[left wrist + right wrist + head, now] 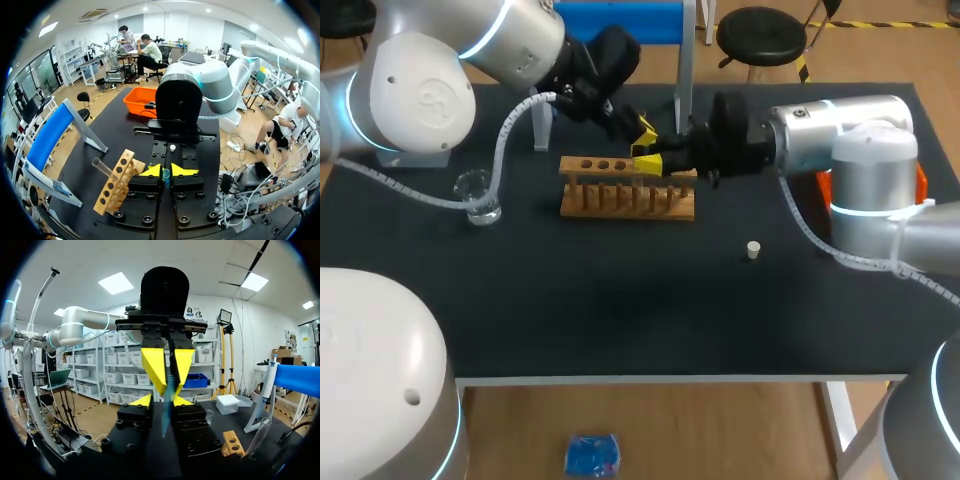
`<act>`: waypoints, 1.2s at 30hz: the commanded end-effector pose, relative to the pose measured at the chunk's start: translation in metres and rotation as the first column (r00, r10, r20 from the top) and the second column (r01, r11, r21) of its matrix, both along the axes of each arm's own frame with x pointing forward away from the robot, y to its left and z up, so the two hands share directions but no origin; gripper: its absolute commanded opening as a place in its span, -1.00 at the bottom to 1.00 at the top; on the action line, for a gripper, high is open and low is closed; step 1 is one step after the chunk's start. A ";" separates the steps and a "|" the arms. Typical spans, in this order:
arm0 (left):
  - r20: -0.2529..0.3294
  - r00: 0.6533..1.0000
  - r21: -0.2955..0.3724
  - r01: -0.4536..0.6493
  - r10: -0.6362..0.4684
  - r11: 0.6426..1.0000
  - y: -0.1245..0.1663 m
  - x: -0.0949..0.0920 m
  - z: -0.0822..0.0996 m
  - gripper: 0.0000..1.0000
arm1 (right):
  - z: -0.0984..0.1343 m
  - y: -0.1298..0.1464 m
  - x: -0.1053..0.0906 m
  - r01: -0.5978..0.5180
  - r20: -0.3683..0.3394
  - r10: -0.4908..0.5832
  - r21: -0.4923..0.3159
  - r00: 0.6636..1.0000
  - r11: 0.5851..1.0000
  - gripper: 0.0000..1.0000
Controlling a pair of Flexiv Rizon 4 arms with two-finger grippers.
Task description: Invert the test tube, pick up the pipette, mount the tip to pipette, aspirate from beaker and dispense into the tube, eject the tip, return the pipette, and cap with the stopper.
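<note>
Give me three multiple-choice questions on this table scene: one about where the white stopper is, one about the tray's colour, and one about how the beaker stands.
1. Where is the white stopper?
A. loose on the table, right of the wooden rack
B. in a hole of the rack
C. on the floor

2. What colour is the tray at the table's far right?
A. blue
B. orange
C. white

3. How does the beaker stand?
A. tipped on its side
B. upside down
C. upright

Answers:
1 A, it lies alone on the dark tabletop.
2 B, its walls show orange.
3 C, its open mouth faces up.
</note>
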State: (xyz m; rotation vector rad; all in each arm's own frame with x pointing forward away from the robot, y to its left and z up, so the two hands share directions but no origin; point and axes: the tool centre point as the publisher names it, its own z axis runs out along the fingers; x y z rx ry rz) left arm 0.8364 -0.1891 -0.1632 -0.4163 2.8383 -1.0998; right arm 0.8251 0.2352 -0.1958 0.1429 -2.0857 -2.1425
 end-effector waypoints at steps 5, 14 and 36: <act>0.001 1.000 0.004 -0.003 0.003 1.000 0.001 0.003 0.001 -1.00 | 0.000 -0.007 -0.002 0.000 0.002 0.000 0.003 1.000 1.000 -1.00; 0.001 1.000 0.004 -0.003 0.003 1.000 0.001 0.003 0.001 -1.00 | 0.000 -0.008 -0.002 -0.006 0.004 0.006 0.000 1.000 1.000 -1.00; 0.001 1.000 0.004 -0.003 0.003 1.000 0.001 0.003 0.001 1.00 | -0.009 -0.109 -0.011 -0.027 0.019 0.028 -0.047 0.999 0.999 -1.00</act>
